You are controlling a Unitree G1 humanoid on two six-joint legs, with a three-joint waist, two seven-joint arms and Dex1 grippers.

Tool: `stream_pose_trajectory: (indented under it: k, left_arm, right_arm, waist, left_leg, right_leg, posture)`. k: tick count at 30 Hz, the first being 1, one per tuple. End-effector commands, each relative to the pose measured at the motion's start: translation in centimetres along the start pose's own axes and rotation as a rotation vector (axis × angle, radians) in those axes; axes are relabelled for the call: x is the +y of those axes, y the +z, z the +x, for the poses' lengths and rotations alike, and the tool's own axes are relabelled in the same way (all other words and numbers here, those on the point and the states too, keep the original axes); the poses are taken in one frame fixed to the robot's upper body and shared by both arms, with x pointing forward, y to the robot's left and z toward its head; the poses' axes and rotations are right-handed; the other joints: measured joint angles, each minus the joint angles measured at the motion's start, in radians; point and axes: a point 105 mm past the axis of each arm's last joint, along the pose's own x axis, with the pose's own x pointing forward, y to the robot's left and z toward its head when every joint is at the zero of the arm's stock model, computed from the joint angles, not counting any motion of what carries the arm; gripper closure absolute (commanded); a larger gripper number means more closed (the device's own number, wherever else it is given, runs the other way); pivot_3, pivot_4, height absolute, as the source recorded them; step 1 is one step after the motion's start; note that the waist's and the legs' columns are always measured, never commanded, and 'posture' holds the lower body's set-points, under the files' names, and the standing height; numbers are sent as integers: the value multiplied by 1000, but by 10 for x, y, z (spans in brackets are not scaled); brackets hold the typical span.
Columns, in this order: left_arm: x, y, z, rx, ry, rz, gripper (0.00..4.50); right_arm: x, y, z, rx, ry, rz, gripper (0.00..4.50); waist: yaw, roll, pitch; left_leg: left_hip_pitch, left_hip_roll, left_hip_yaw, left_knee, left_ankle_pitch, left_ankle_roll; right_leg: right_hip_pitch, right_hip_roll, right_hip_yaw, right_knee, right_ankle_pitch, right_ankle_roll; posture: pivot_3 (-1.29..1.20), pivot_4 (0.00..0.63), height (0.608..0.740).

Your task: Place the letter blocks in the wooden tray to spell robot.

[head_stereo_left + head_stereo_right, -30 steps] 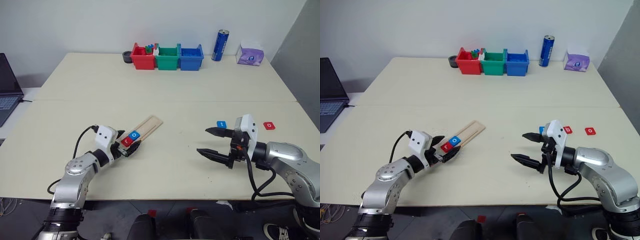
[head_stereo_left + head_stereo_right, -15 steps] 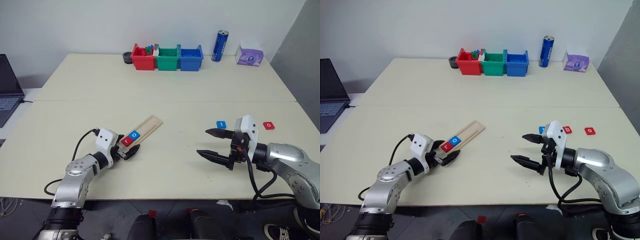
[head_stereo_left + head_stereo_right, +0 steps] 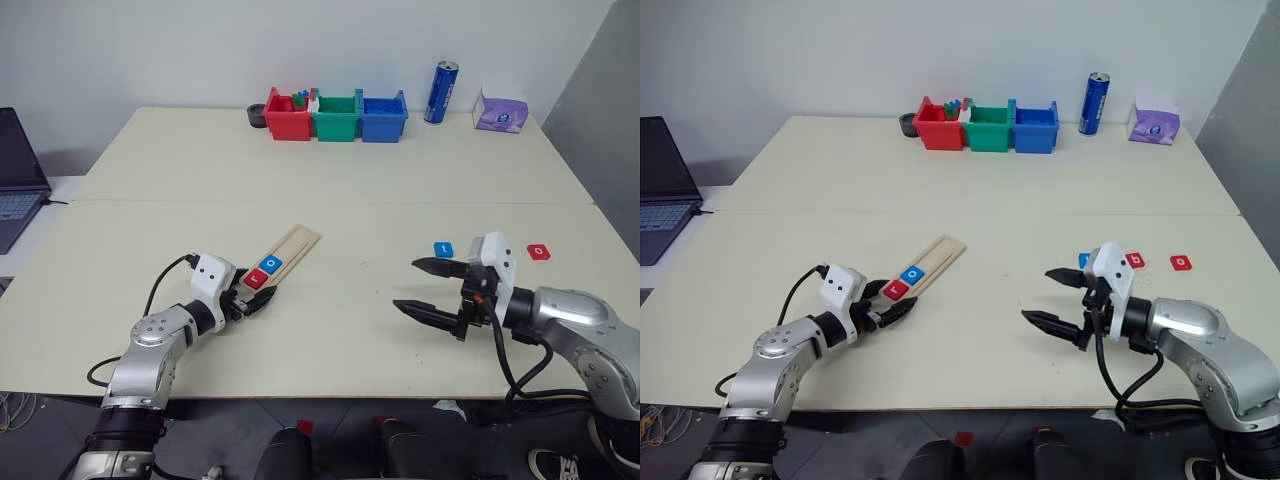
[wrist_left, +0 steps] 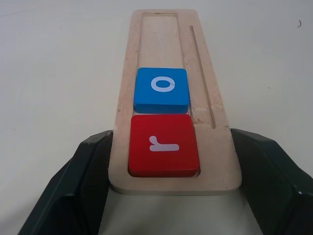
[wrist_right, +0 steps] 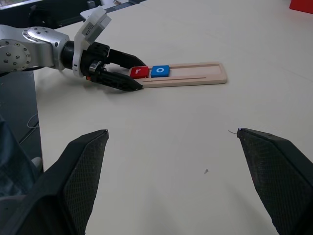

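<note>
Item — long pale wooden tray (image 3: 281,255), lying diagonally on the cream table (image 3: 330,190), left of centre, near side. It holds two tiles at its near end: red square block with white "r" (image 4: 163,145), then blue square block with white "o" (image 4: 161,89) touching it; the three far slots are bare.

Item — left gripper (image 3: 252,301), black fingers straddling the tray's near end, one at each long edge; I judge it pinching the tray itself, though from the wrist view I cannot tell whether both fingers press the wood.

Item — right gripper (image 3: 428,286), spread wide, hovering with nothing between its fingers, right of centre.

Item — loose tiles at right, beyond the right gripper: blue "t" block (image 3: 443,249), red "o" block (image 3: 539,252), red "b" block (image 3: 1135,261) partly hidden behind the wrist.

Risks, as I read them — squeezing or dragging the tray could skew it and jolt "r" and "o" out of their seats; the two "o" tiles differ only in colour; the hidden "b" is easy to miss or knock away
</note>
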Motion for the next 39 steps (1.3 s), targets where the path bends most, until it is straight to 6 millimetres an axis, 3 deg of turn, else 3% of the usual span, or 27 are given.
stream_pose_trajectory:
  k: [1, 7, 10, 15, 19, 39]
  left_arm:
    - [-6, 0, 2, 22, -64, 59, 1114]
    - [-47, 31, 5, -79, -412, 176, 1114]
    - [-58, 40, 8, -99, -546, 219, 1114]
    - [-70, 46, 22, -104, -715, 283, 1114]
    - [-82, 36, 30, -71, -842, 337, 1114]
    - [-82, 19, 34, -39, -881, 410, 1114]
  right_arm:
    - [5, 12, -3, -40, 11, -39, 0]
    - [7, 10, -9, -16, 49, -55, 0]
    - [11, 7, -10, -1, 72, -63, 0]
    - [16, 1, -16, 18, 85, -66, 0]
    - [22, -3, -21, 36, 93, -68, 0]
    - [24, -3, -23, 33, 64, -68, 0]
  waist:
    - [0, 0, 0]
    - [5, 0, 0]
    - [6, -2, 1]
    - [4, -2, 1]
    - [0, -2, 1]
    - [-1, -2, 1]
  left_leg:
    - [0, 0, 0, 0, 0, 0]
    - [-2, -1, 0, 0, 0, 0]
    - [-3, -1, 0, 0, 0, 0]
    - [-2, -1, 0, 0, 0, 0]
    - [-2, -2, 1, 0, 0, 0]
    - [-2, -1, 0, 1, 0, 1]
  right_leg:
    - [0, 0, 0, 0, 0, 0]
    - [0, 0, -1, -2, 0, 0]
    - [-1, 0, -2, -2, 0, 0]
    - [-1, 2, -2, -2, 0, 0]
    - [-1, 2, -2, -2, 0, 0]
    - [-1, 3, -2, -1, 0, 0]
  posture:
    - [0, 150, 740]
    - [0, 150, 740]
    - [0, 150, 740]
    - [0, 150, 740]
    - [0, 150, 740]
    - [0, 150, 740]
